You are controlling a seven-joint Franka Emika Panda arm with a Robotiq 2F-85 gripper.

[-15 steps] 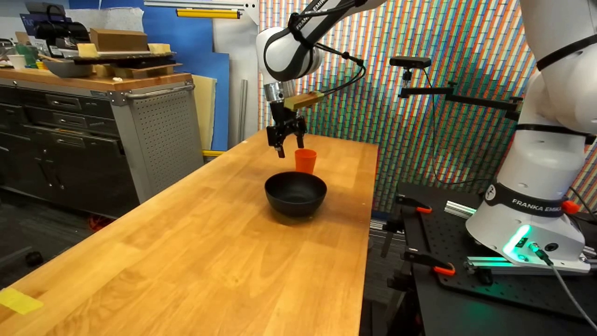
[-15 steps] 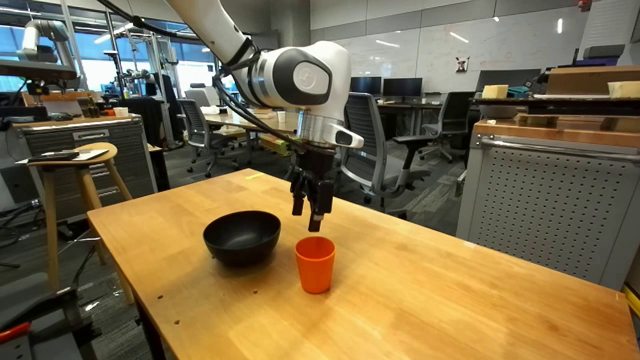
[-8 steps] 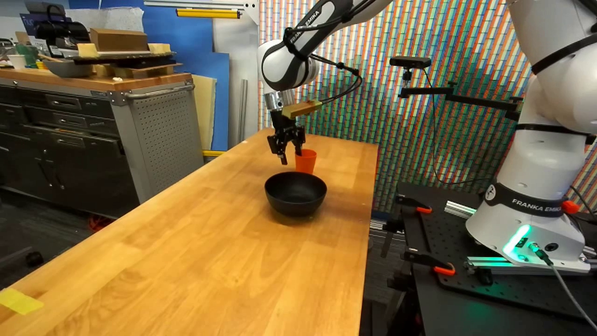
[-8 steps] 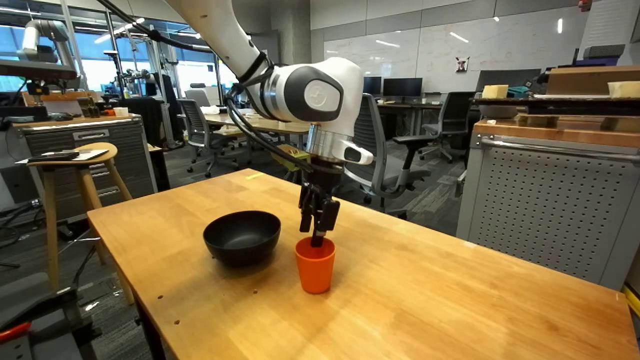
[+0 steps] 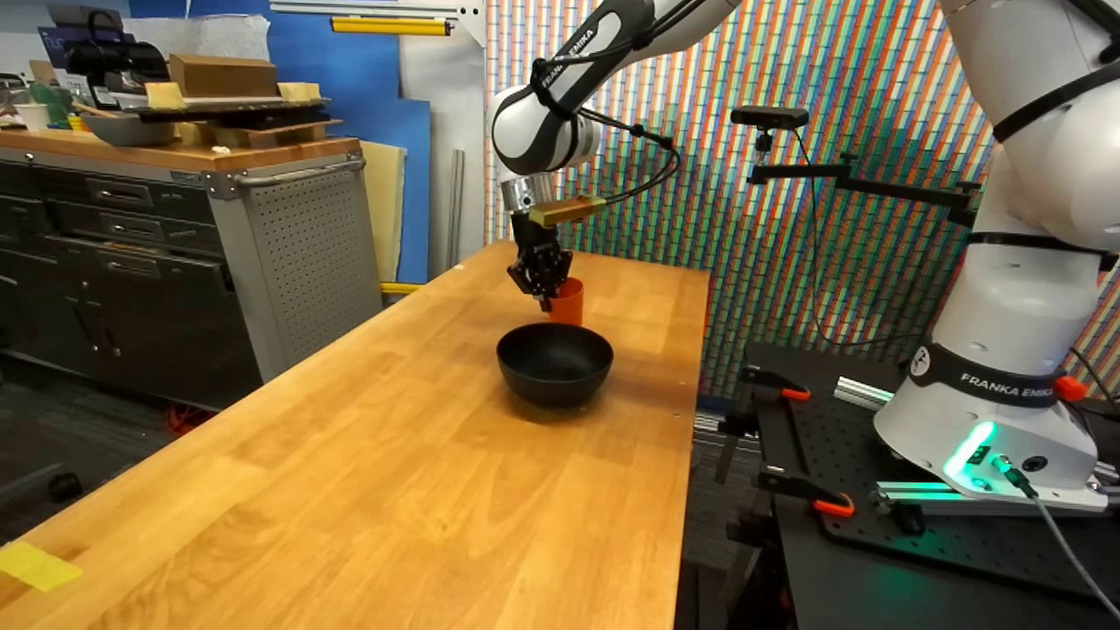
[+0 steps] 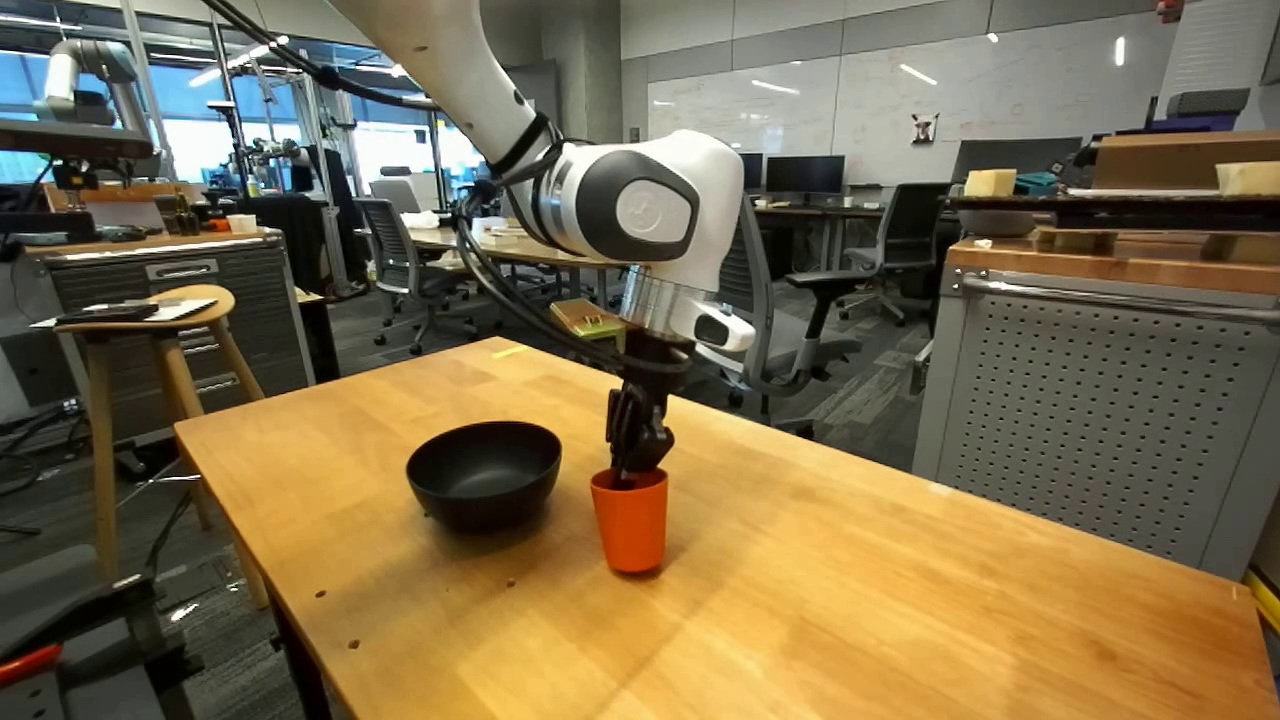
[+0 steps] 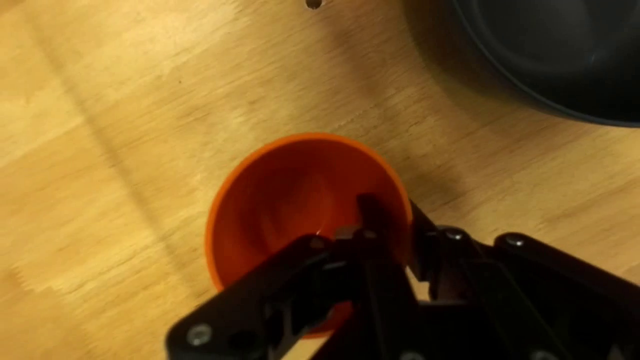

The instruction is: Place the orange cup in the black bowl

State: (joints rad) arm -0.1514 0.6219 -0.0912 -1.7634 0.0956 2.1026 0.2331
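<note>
By the look of it you have the grasp: the hand [image 7: 400,216] is drawn narrow on the rim of the orange cup [image 6: 632,525], one finger inside the wall and one outside. The cup is roughly upright, beside the black bowl [image 6: 484,480] and apart from it; the wrist view shows the surface [image 6: 860,590] between the two. Whether the cup's base has left the wood, you cannot tell for sure. What remains, I judge, is to raise it above the bowl's rim, carry it across, lower it in and let go.

The surface is light wood, with small dark holes [image 6: 353,645] near one edge and a yellow strip [image 5: 39,565] towards one end. Around you are a grey cabinet [image 6: 1100,400] with a perforated side, a wooden stool [image 6: 212,300], office chairs [image 6: 912,230] and a whiteboard [image 6: 1040,90]. In an exterior view, a striped backdrop [image 5: 875,289] rises behind the surface.
</note>
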